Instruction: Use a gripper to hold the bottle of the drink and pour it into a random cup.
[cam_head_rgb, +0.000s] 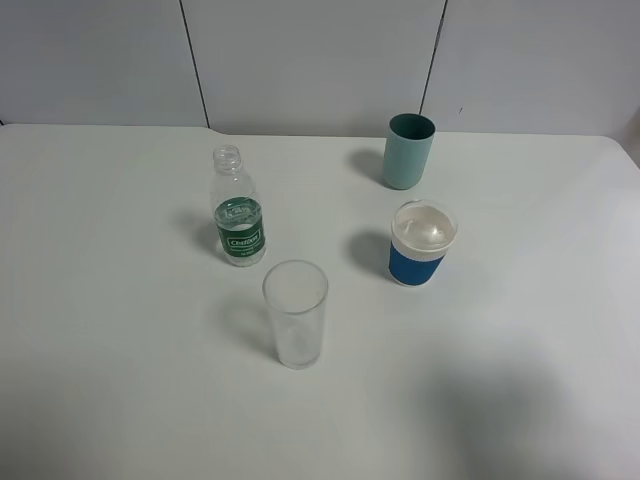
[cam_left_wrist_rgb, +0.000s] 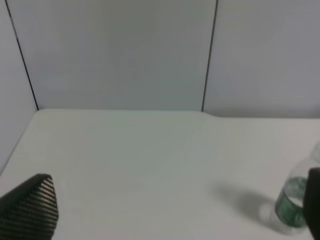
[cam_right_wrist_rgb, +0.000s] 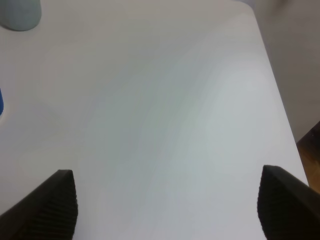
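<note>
Bottle (cam_head_rgb: 238, 209): small, clear plastic, green label with white lettering, cap off, upright on the white table (cam_head_rgb: 100, 300), left of the blue-banded white cup (cam_head_rgb: 422, 243). Tall clear glass (cam_head_rgb: 295, 314) stands nearer; teal cup (cam_head_rgb: 408, 151) farther back. Left gripper (cam_left_wrist_rgb: 170, 210) and right gripper (cam_right_wrist_rgb: 167, 205): fingers spread wide, holding nothing.

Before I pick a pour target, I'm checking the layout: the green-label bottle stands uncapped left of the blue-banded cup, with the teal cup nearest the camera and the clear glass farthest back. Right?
Not quite. The exterior high view shows the two swapped: the clear glass is nearest the camera and the teal cup farthest back. The rest holds: the green-label bottle stands uncapped, left of the blue-banded cup.
</note>
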